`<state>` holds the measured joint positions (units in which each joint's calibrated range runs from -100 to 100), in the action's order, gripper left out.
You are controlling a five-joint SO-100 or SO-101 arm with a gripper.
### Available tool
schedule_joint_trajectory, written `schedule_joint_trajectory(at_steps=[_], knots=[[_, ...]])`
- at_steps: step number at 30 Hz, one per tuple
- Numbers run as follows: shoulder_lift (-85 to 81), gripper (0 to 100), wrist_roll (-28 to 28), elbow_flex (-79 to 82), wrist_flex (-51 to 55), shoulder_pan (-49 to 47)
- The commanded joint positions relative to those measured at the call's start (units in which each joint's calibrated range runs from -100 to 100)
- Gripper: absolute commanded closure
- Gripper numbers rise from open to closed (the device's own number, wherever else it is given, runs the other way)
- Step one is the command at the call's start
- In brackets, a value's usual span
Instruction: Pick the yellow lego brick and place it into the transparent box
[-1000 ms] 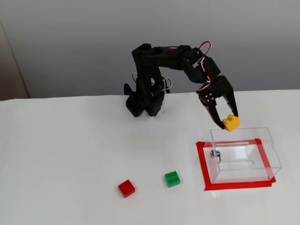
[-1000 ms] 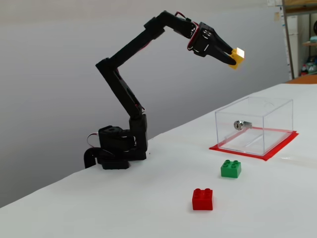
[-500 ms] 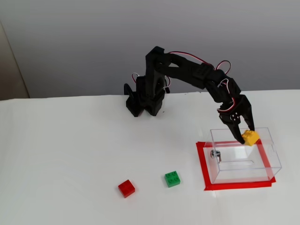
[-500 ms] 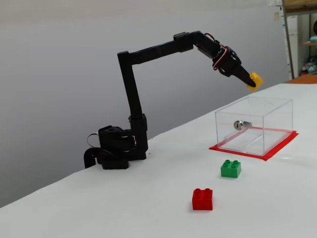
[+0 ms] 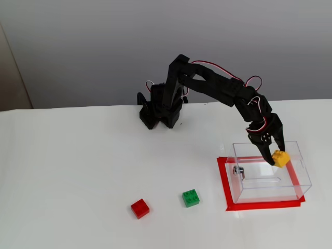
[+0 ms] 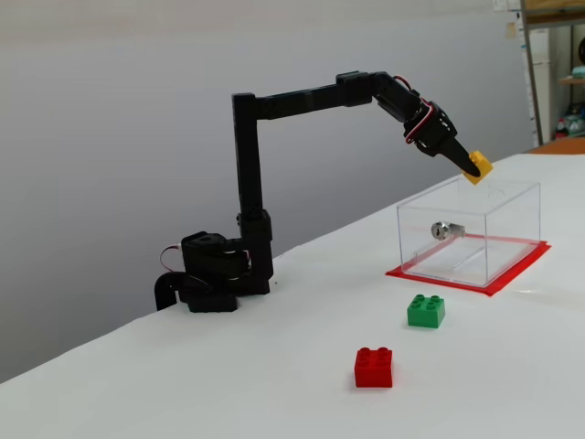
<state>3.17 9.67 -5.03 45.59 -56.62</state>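
**Yellow brick held over the clear box, ready to release**

Your black two-finger hand point(image 6: 473, 165) is closed on the small square yellow plastic lego brick point(image 5: 281, 158), pinching it at the fingertips. In the side-on fixed view the brick point(image 6: 477, 167) hangs in the air just above the open top of the clear, thin-walled rectangular plastic box point(image 6: 512, 197), near the box's far edge. In the higher fixed view the brick appears over the right part of the box point(image 5: 303, 171), close to its far wall.

The box sits on a red rectangular mat or tape outline point(image 5: 223, 179) on the white tabletop point(image 5: 67, 176). A small metal fitting point(image 6: 441, 230) shows on the box's left wall.

Two other bricks lie on the tabletop, well apart from the box: a green plastic brick point(image 5: 191, 198) and, to its left and slightly nearer, a red plastic brick point(image 5: 139, 208). Neither is in your way.

To finish this step well, judge where the brick sits against the walls before you let go. It looks close to the far rim, so ease the hand a little nearer and towards the box's centre, and lower it slightly so the brick falls a short way and does not bounce out. Then open the fingers smoothly and lift straight up, clear of the thin walls.
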Motion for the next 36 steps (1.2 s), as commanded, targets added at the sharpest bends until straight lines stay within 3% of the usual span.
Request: schedule_joint_trajectory(at_steps=[1, 10, 30, 36], knots=[[-0.8, 86, 0.2, -2.8, -0.3, 0.0], [-1.5, 70, 0.2, -2.6, 0.0, 0.0], [-1.9, 70, 0.1, -3.0, 0.0, 0.0], [-4.7, 85, -0.2, -3.5, 0.1, 1.1]])
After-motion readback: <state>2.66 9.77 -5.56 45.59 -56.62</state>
